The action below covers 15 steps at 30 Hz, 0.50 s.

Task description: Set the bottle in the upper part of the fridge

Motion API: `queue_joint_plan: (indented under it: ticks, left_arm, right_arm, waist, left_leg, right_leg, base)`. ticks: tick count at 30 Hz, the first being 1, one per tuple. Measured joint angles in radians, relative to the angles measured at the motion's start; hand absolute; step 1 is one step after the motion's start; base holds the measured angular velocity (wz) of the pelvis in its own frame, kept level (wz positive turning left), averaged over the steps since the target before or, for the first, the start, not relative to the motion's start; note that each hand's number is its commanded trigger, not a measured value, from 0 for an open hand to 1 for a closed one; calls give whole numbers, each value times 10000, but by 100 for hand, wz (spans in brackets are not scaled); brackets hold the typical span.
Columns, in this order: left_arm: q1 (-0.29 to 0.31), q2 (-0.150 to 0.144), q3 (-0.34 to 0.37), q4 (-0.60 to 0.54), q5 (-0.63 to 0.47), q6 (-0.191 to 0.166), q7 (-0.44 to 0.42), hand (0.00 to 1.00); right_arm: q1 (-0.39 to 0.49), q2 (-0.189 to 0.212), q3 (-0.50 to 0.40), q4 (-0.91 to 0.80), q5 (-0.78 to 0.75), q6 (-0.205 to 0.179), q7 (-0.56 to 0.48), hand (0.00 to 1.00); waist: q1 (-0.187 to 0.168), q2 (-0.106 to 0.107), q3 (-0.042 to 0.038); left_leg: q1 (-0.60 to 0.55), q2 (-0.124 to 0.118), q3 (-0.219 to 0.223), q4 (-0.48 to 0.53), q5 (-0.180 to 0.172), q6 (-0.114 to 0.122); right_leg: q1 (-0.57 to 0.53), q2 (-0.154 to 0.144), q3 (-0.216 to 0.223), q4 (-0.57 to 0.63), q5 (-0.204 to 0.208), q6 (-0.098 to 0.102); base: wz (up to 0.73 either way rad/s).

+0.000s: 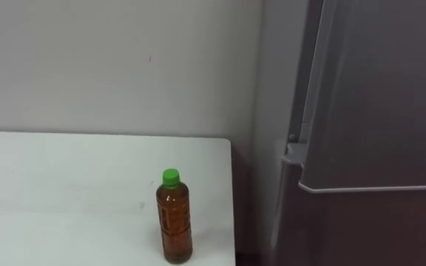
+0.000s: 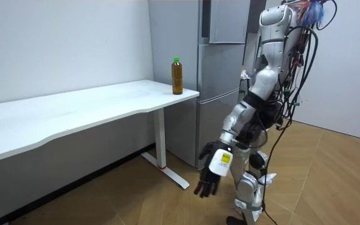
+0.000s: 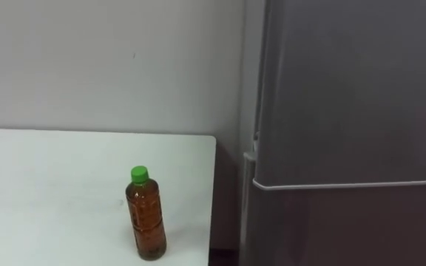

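Observation:
A bottle (image 1: 174, 218) of brown drink with a green cap stands upright on the white table (image 1: 65, 185), close to the table's right end. To its right stands the grey fridge (image 1: 376, 111), its upper door ajar above the seam to the lower door. In the room view the bottle (image 2: 177, 76) stands at the table end next to the fridge (image 2: 220, 62). I stand about a step back from both. My left hand (image 2: 208, 181) hangs low at my side with relaxed fingers, holding nothing, far from the bottle.
A plain wall runs behind the table. A narrow gap separates the table's end from the fridge side. Wooden floor lies around me, and the table's leg (image 2: 162, 140) stands under the bottle's end.

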Motion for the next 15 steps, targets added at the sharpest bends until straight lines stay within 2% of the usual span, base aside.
queue_joint_plan:
  ticks: [1, 7, 9, 10, 12, 14, 15]
  left_arm:
    - [-11, 24, 24, -673, 1, -94, 262, 0]
    - [-131, 226, 492, -3773, -104, -529, 1327, 0]
    - [-136, 238, 746, -4961, -395, -593, 1691, 0]
    - [-153, 346, 762, -5711, -520, -648, 1893, 0]
    - [-203, 622, 815, -6499, -495, -679, 1974, 0]
    - [-378, 925, 1172, -7785, -354, -677, 2091, 0]
    - [-429, 1028, 1223, -8055, -276, -675, 2106, 0]
  right_arm:
    - [43, -20, 0, -83, -6, -2, -1, 0]
    - [136, -31, -115, -346, -112, -119, -89, 0]
    - [172, -28, -200, -403, -115, -117, -131, 0]
    - [181, -30, -203, -410, -122, -116, -143, 0]
    - [234, -15, -403, -409, -193, -115, -121, 0]
    - [256, 8, -468, -412, -424, -113, -95, 0]
    - [272, 5, -470, -414, -438, -114, -92, 0]
  waist:
    - [38, 64, -5]
    - [63, 56, -11]
    - [93, 49, -61]
    - [100, 38, -62]
    - [207, 91, -90]
    - [268, 100, -86]
    - [268, 114, -78]
  left_leg:
    - [-17, -2, -4, 13, 0, 0]
    - [-74, -8, -67, 52, 0, -1]
    - [-152, -9, -65, 76, 1, 0]
    - [-173, -11, -76, 77, 4, 3]
    - [-128, -6, -78, 58, 4, 2]
    - [-36, -27, -305, 14, 4, 2]
    - [-14, -32, -387, 5, 3, 2]
  right_leg:
    - [-16, 0, 9, 1, 0, -1]
    - [-63, 2, -23, 2, -10, -17]
    - [-174, 8, 21, 18, -11, -18]
    - [-164, 7, 23, 24, -10, -18]
    - [-174, 38, 103, 36, -10, -19]
    - [-148, 68, 153, 25, -9, -21]
    - [-125, 78, 167, 20, -9, -21]
  base:
    - [0]
    - [-1]
    - [-4]
    - [-4]
    - [-12]
    - [-14]
    - [-7]
